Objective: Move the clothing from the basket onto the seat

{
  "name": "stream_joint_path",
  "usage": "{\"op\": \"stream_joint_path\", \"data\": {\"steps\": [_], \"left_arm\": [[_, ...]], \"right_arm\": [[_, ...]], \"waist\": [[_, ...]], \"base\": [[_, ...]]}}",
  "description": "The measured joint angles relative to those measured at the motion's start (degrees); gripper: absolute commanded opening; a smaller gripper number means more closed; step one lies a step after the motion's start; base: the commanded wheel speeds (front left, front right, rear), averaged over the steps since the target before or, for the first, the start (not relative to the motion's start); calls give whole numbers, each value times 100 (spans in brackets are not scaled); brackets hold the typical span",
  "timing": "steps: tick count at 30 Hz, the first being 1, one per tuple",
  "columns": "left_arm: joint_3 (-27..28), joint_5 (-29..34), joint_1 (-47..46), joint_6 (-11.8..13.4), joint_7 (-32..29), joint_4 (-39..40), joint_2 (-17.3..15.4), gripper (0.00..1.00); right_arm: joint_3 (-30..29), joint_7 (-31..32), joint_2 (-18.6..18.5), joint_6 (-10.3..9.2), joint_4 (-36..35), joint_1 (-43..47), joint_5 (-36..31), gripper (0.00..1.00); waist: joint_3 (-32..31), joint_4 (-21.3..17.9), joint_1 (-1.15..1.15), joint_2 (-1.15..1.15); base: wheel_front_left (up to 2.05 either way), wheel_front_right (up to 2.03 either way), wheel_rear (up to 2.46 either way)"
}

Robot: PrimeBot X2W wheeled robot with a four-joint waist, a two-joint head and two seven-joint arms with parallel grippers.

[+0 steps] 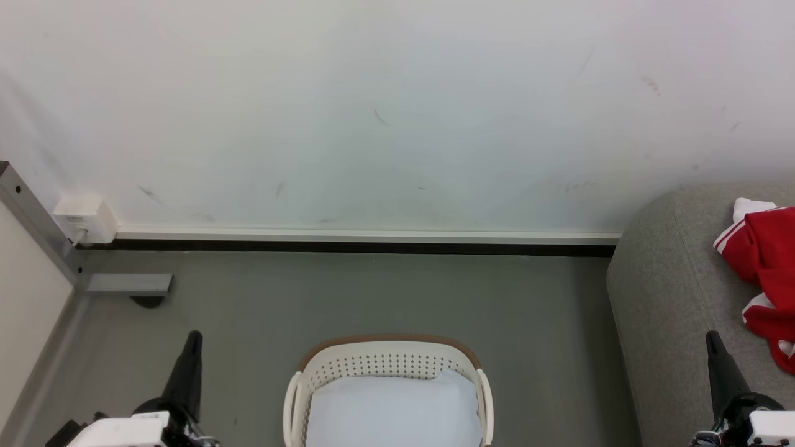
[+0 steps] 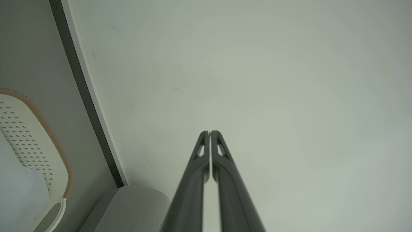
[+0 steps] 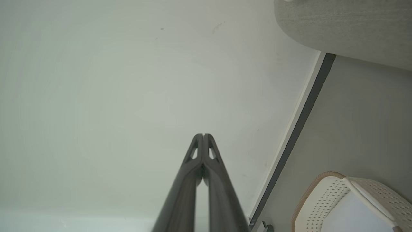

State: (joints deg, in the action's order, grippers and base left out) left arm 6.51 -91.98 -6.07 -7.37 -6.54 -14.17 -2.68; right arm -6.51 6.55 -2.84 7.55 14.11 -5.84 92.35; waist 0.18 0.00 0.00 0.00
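the bright red soft garment with white striped trim (image 1: 765, 267) lies crumpled on the large light grey upholstered sofa (image 1: 671, 292) at the right edge of the head view. part of it runs out of the picture, so its full shape cannot be told. it rests on the cushion, well apart from the cream-white perforated plastic laundry basket with a brown rim (image 1: 385, 362), which stands on the grey floor (image 1: 372, 292) in the lower middle, between the two arms. inside the basket lies a pale bluish-white flat sheet (image 1: 394, 410), and no red fabric is visible there, so the task seems to be done, judging from how things lie. the left gripper (image 1: 195, 336) rises at the lower left over the floor, beside the basket. its two long dark fingers are pressed together with nothing between them, and the left wrist view shows the tips meeting in front of the white wall (image 2: 257, 80). the right gripper (image 1: 712, 336) rises at the lower right, over the front part of the sofa in that view. its fingers are also pressed together and hold nothing, and the garment is near it but not touched. both grippers point up and away from the things, probably as a resting pose that keeps the fingers clear of the basket and the fabric. if anything is left to do, it is likely a check that the garment sits well back from the rounded edge, because soft fabric can slide down.
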Motion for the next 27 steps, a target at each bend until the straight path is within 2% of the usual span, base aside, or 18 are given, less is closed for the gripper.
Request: {"op": "stream_joint_path", "data": {"steps": [27], "left_arm": [[0,0,0,0,0,0,0,0]], "right_arm": [[0,0,0,0,0,0,1,0]], "waist": [[0,0,0,0]], "base": [[0,0,0]]}}
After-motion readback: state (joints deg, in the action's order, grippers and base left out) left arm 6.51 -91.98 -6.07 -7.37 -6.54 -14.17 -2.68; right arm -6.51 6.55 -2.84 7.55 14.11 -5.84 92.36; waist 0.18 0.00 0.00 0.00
